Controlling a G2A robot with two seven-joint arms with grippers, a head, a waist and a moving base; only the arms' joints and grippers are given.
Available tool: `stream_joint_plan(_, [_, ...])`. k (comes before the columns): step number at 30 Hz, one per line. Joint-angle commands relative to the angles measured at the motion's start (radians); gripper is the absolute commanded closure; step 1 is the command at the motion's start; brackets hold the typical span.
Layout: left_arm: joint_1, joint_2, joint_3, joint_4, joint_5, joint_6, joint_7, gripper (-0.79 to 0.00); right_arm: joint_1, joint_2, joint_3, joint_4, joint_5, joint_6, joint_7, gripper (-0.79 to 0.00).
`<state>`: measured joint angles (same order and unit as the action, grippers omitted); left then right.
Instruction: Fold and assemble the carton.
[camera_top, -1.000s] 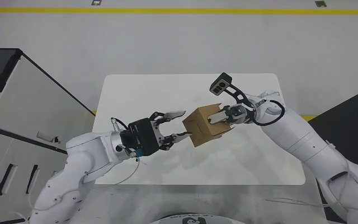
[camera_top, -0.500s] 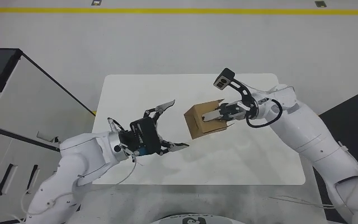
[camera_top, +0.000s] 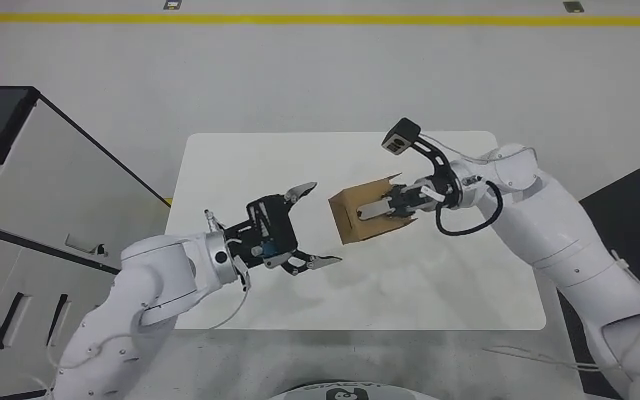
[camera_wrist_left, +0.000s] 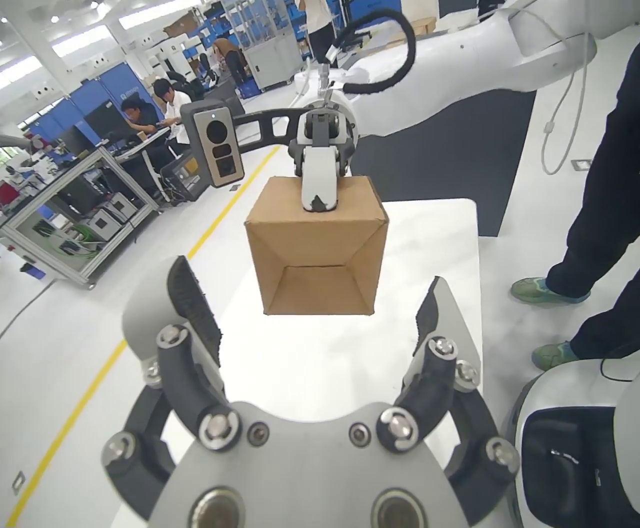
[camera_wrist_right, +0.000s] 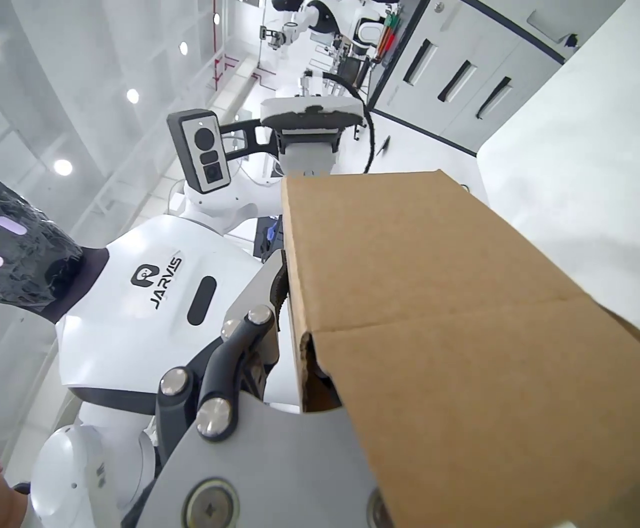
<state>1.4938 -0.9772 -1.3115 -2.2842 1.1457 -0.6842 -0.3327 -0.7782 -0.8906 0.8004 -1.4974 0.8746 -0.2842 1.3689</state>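
Hanging at the left over the table (camera_top: 450, 290) with the left gripper (camera_top: 322, 223): jaws spread wide, nothing between them, aimed at the carton (camera_top: 362, 215) but apart from it. Seems to be the step of pressing the folded end shut, judging by the folded-in flaps turned toward that gripper. To do it well, line up square with that end first, as in the left wrist view. Then come in level and press on one edge at a time rather than on the whole end. Avoid pinching a corner, likely to crush thin board. Go slowly at first contact, with only the other arm's clamp for bracing.

In the middle, held in the air above the table, not resting on it: brown, box-shaped, lying on its side. Looking from the left wrist view: near end shut by flaps folded in to a middle slit, inside not seen. No flaps seen standing out around that end; they are tucked in.

At the right, clamped by the right gripper (camera_top: 382, 208): jaws closed on the carton's upper wall toward the far end, one outside, the other hidden. Hold that clamp firm against the push. Watch the small gap at the seam in the right wrist view, a likely place to spring open.
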Motion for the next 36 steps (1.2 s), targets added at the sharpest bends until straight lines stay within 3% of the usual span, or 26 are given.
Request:
stream_joint_plan(1, [0.002,0.000,0.000,0.000,0.002,-0.001,0.013,-0.785,0.000,0.000,0.000,0.000,0.005,0.000,-0.001,0.000])
stream_joint_plan(8, [0.002,-0.006,0.030,0.035,-0.041,0.049,0.031,-0.785,-0.010,-0.006,0.011,-0.027,-0.021,-0.001,-0.030,0.000])
stream_joint_plan(36, [-0.037,-0.016,0.079,0.046,-0.012,0.082,0.058,-0.785,-0.016,-0.035,0.019,-0.046,-0.065,0.030,-0.062,0.000])
